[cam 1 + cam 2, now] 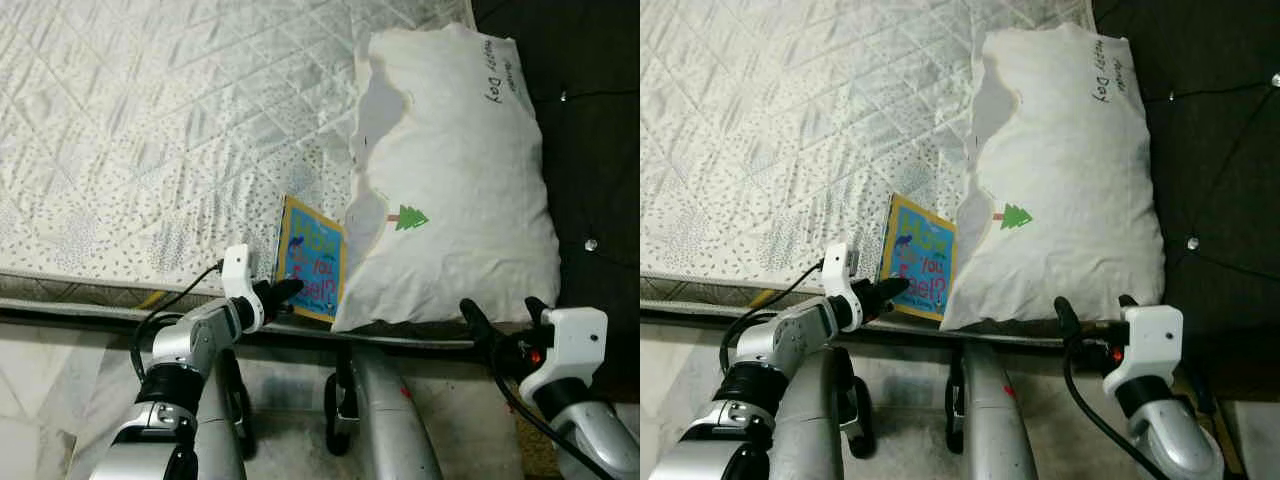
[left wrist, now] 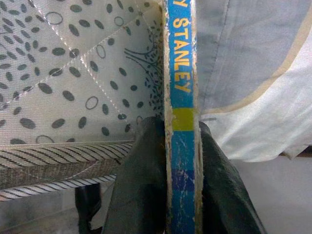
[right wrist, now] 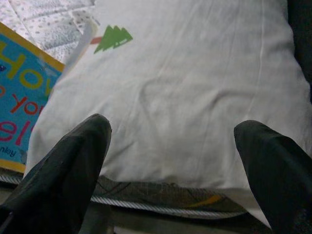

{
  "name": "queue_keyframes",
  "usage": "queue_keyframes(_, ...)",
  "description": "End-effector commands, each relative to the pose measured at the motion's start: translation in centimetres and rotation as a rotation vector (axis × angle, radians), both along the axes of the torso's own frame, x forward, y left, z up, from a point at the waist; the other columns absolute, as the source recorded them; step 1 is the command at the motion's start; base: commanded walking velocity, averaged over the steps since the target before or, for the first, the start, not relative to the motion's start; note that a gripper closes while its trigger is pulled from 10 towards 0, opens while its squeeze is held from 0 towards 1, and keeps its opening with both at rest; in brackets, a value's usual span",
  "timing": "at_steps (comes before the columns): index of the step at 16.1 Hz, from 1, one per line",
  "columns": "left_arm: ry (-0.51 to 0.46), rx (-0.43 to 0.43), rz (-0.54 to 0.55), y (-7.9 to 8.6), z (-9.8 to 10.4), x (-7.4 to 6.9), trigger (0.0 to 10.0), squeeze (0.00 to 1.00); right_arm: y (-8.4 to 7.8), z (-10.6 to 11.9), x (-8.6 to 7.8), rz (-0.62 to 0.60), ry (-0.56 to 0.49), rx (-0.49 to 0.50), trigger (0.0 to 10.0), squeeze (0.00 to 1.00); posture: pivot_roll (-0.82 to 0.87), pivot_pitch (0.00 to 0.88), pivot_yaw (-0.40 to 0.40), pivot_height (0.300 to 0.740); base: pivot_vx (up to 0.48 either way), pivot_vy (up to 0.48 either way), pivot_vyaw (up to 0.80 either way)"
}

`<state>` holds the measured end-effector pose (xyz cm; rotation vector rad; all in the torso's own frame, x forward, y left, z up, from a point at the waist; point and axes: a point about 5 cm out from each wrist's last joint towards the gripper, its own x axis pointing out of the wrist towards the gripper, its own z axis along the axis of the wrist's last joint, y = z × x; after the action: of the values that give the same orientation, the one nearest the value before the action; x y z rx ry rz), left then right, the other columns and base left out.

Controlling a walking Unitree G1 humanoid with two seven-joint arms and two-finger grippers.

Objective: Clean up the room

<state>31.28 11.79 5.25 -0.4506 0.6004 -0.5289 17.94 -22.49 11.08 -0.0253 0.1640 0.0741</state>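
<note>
Pinching the thin edge of a picture book (image 1: 311, 262), the left end effector (image 1: 283, 291) has one black finger (image 2: 139, 180) on each side of the blue spine, so it is closed tight on the book. The book has a blue cover with a yellow border and big colourful letters (the spine reads "STANLEY" in yellow). It lies tilted, cover facing up, at the near side of the bed (image 1: 150, 120), right by the mattress edge, and it leans against a big white pillow (image 1: 450, 180) just beside it. The pillow lies on the bed too, at the near edge, and it has a small green tree printed on it and some handwriting near its far end. The mattress cover is white and quilted, with lots of little dark dots and ovals. The right end effector (image 1: 505, 318) is held up in front of the pillow, at the bed's near edge, with its two black fingers (image 3: 63, 165) spread wide apart and nothing between them. They point at the pillow's near side but are not touching it. Past the pillow, on the robot's right, there is a dark cloth (image 1: 590, 130) with a few small shiny spots on it. Below the bed edge you can see a pale floor (image 1: 40, 400).
</note>
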Motion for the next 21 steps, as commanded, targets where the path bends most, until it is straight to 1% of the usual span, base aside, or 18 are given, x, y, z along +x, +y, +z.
queue_keyframes(1, 0.051, 0.038, -0.013, 0.2, -1.4, -0.8, 10.0, 0.0, -0.4, -0.1, -0.5, -0.015, 0.021, -0.011, 10.0, 0.0, -0.29, 0.364, -0.098, 0.591, 0.0, 0.0, 0.0)
queue_keyframes(2, 0.049, 0.047, -0.018, 0.3, -1.4, -0.8, 10.0, 0.0, -0.3, -0.1, -0.5, -0.017, 0.025, -0.017, 10.0, 0.0, -0.29, 0.362, -0.098, 0.586, 0.0, 0.0, 0.0)
queue_keyframes(3, 0.037, 0.082, -0.016, 0.8, -1.5, -0.7, 10.0, 0.0, -0.3, -0.2, -0.4, -0.017, 0.029, -0.014, 10.0, 0.0, -0.29, 0.361, -0.098, 0.586, 0.0, 0.0, 0.0)
queue_keyframes(6, 0.011, 0.077, -0.015, 1.5, -0.9, -0.3, 10.0, 0.0, -0.4, -0.3, -0.3, -0.016, 0.033, -0.014, 10.0, 0.0, -0.28, 0.355, -0.096, 0.586, 0.0, 0.0, 0.0)
queue_keyframes(8, -0.018, 0.114, -0.005, 2.4, -0.8, 0.1, 10.0, 0.0, -0.3, -0.3, 0.0, -0.014, 0.031, -0.014, 10.0, 0.0, -0.28, 0.352, -0.095, 0.586, 0.0, 0.0, 0.0)
queue_keyframes(9, -0.028, 0.132, 0.021, 2.9, -0.6, 0.4, 10.0, 0.0, -0.3, -0.3, 0.0, -0.014, 0.029, -0.014, 10.0, 0.0, -0.28, 0.352, -0.097, 0.586, 0.0, 0.0, 0.0)
queue_keyframes(12, -0.055, 0.111, 0.032, 3.3, 0.3, 1.2, 10.0, 0.0, -0.5, -0.3, 0.1, -0.017, 0.027, -0.019, 10.0, 0.0, -0.28, 0.347, -0.098, 0.586, 0.0, 0.0, 0.0)
queue_keyframes(13, -0.077, 0.122, 0.044, 3.6, 0.7, 1.5, 10.0, 0.0, -0.6, -0.2, 0.2, -0.016, 0.024, -0.021, 10.0, 0.0, -0.28, 0.345, -0.099, 0.586, 0.0, 0.0, 0.0)
queue_keyframes(17, -0.113, 0.111, 0.082, 4.6, 1.9, 1.9, 10.0, 0.0, -0.5, -0.3, 0.5, -0.011, 0.023, -0.022, 10.0, 0.0, -0.27, 0.341, -0.099, 0.586, 0.0, 0.0, 0.0)
queue_keyframes(19, -0.131, 0.129, 0.102, 5.1, 2.1, 2.0, 10.0, 0.0, -0.5, -0.3, 0.6, -0.009, 0.022, -0.022, 10.0, 0.0, -0.27, 0.342, -0.101, 0.586, 0.0, 0.0, 0.0)
queue_keyframes(20, -0.156, 0.115, 0.118, 5.3, 2.7, 2.3, 10.0, 0.0, -0.5, -0.3, 0.7, -0.008, 0.021, -0.021, 10.0, 0.0, -0.27, 0.341, -0.102, 0.586, 0.0, 0.0, 0.0)
queue_keyframes(21, -0.211, 0.112, 0.147, 5.7, 3.7, 2.8, 10.0, 0.0, -0.4, -0.2, 0.8, -0.006, 0.019, -0.022, 10.0, 0.0, -0.27, 0.341, -0.102, 0.586, 0.0, 0.0, 0.0)
